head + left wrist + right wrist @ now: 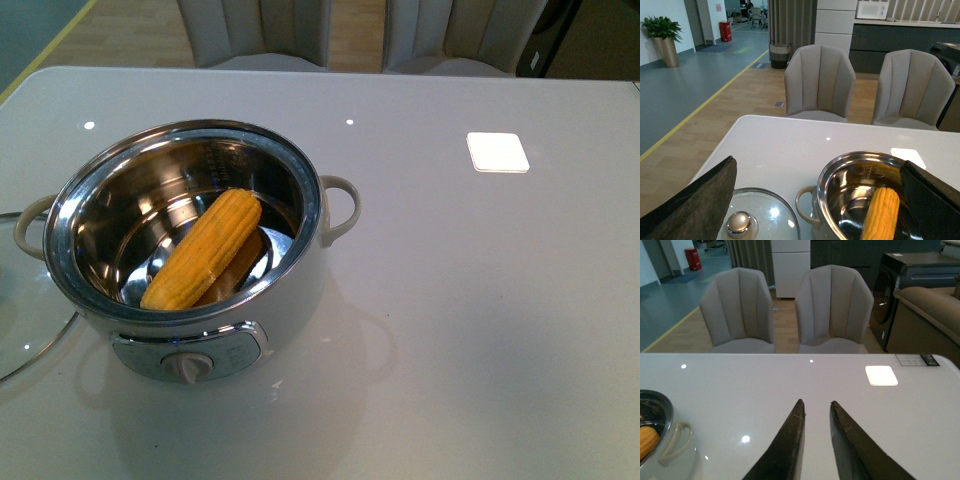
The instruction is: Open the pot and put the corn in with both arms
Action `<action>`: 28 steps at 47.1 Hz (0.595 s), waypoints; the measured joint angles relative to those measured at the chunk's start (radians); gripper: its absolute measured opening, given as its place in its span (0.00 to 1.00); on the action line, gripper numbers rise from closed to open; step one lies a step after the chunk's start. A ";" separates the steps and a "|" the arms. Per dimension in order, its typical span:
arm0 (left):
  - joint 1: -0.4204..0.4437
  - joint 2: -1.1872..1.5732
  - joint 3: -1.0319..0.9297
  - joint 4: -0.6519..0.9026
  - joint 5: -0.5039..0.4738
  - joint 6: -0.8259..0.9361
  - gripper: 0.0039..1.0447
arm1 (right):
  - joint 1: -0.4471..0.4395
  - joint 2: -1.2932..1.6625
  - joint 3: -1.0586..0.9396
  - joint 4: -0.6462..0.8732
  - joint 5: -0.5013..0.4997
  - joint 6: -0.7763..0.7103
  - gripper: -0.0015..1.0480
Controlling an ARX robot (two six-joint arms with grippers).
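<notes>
1. The pot (190, 250) stands open on the left part of the worktop (470, 300), its dial panel on the near side and one cream handle out to each side; its steel inside is bright with reflections.
2. The corn (205, 250) lies inside the pot, slanting from the near left up to the far right; one end rests low against the near wall.
3. The lid (747, 222) lies flat on the worktop just left of the pot, knob up; only its glass edge shows at the left border of the front view.
4. My left tool (815, 200) is held level on the near side of the pot and lid with its fingers (695, 205) spread wide, holding nothing.
5. My right tool (816, 412) is over bare worktop to the right of the pot; its fingers stand a narrow gap apart, nothing between them.
6. A white square patch (497, 152) shows on the far right of the worktop; two grey chairs (785, 307) stand beyond its far edge.
</notes>
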State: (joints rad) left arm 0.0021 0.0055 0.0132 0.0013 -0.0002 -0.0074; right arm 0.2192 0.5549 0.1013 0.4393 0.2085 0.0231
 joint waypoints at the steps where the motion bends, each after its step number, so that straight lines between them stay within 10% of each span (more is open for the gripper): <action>1: 0.000 0.000 0.000 0.000 0.000 0.000 0.94 | -0.008 -0.010 -0.004 -0.005 -0.008 -0.002 0.12; 28: 0.000 0.000 0.000 0.000 0.000 0.000 0.94 | -0.216 -0.292 -0.082 -0.175 -0.206 -0.017 0.02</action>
State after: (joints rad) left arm 0.0021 0.0055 0.0132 0.0010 -0.0006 -0.0074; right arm 0.0032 0.2626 0.0189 0.2638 0.0025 0.0059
